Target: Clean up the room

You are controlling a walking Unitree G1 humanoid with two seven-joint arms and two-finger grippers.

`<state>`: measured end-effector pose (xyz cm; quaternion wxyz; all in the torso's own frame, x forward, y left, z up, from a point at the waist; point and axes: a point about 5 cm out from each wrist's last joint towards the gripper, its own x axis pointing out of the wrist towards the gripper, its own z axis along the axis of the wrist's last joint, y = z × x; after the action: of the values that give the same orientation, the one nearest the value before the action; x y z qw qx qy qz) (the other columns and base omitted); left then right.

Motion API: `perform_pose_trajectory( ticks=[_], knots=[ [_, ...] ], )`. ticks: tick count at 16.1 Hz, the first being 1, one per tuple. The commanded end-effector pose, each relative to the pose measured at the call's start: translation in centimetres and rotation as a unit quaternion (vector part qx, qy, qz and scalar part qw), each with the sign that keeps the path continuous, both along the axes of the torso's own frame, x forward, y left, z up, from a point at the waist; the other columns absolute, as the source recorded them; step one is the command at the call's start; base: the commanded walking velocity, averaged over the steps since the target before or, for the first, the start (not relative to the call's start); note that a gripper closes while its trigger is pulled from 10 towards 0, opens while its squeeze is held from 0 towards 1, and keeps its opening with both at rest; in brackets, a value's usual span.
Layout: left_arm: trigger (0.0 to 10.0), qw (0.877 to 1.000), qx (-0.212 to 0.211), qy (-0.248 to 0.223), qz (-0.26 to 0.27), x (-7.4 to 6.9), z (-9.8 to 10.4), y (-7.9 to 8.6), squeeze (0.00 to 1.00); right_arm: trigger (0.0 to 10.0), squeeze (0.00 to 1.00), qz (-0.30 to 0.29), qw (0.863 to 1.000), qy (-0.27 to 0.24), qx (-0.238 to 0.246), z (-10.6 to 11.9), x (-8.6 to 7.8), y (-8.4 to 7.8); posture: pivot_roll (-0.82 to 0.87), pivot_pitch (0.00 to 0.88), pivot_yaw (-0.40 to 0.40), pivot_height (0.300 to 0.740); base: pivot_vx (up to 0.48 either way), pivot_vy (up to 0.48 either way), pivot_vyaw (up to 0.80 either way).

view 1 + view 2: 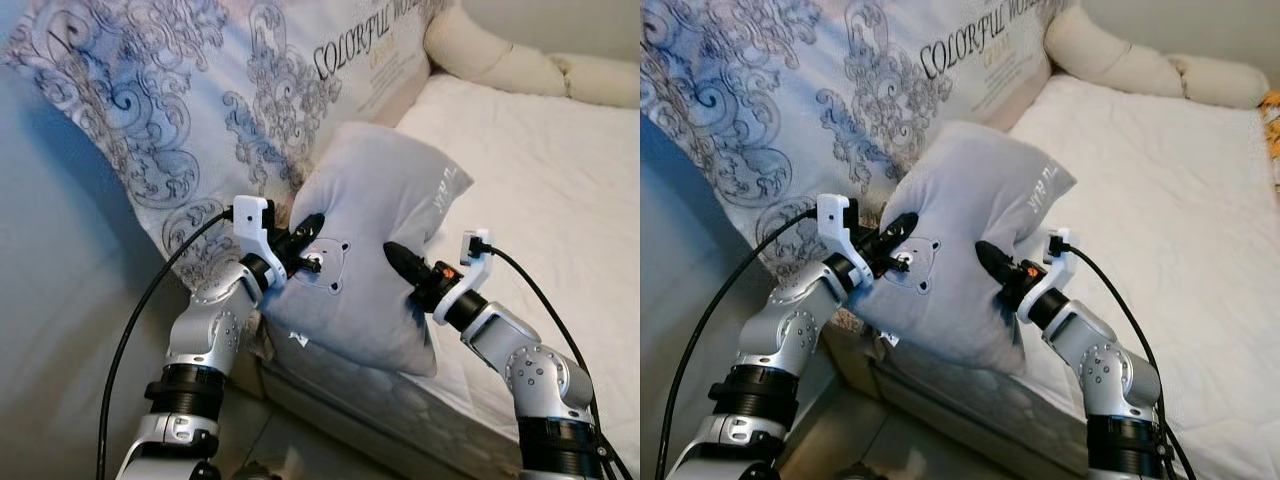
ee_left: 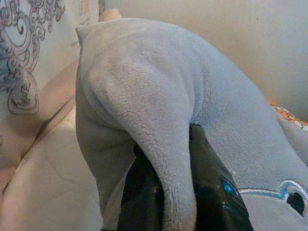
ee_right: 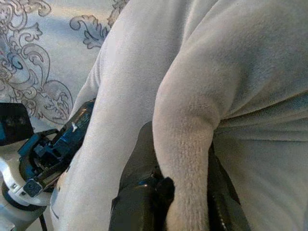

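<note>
A grey fleece pillow (image 1: 375, 255) with a small bear face stitched on it hangs between both arms over the bed's near edge. My left gripper (image 1: 308, 240) is shut on a fold of its left side; in the left wrist view the black fingers (image 2: 211, 187) pinch a ridge of fleece (image 2: 173, 192). My right gripper (image 1: 400, 262) is shut on the pillow's right side, and the right wrist view has its fingers (image 3: 139, 192) clamped round another fold (image 3: 185, 159).
A white mattress (image 1: 540, 170) stretches to the right. A patterned mattress cover (image 1: 180, 110) with scrollwork leans up at the left. Cream bolster cushions (image 1: 500, 55) lie along the bed's far end. Floor (image 1: 300, 450) lies below the bed edge.
</note>
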<state>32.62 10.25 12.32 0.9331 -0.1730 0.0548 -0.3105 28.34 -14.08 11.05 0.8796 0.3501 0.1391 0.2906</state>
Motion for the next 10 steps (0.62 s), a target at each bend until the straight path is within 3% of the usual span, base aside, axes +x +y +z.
perform_pose_trajectory(
  ticks=[1, 10],
  knots=[
    [10.0, 1.0, -0.01, -0.028, -0.012, 0.37, 1.29, -0.88, 0.0, 10.0, 0.0, 0.037, 0.999, -0.026, 0.008, 1.14, 0.26, 1.36, 0.01, 0.0, -0.001, 0.74, 0.292, 0.0, 0.0],
    [10.0, 0.999, -0.012, -0.028, -0.023, 0.32, 1.43, -0.89, 0.0, 10.0, 0.0, 0.04, 0.999, -0.03, 0.007, 1.14, 0.4, 1.68, 0.01, 0.0, 0.006, 0.74, 0.271, 0.0, 0.0]
  ],
)
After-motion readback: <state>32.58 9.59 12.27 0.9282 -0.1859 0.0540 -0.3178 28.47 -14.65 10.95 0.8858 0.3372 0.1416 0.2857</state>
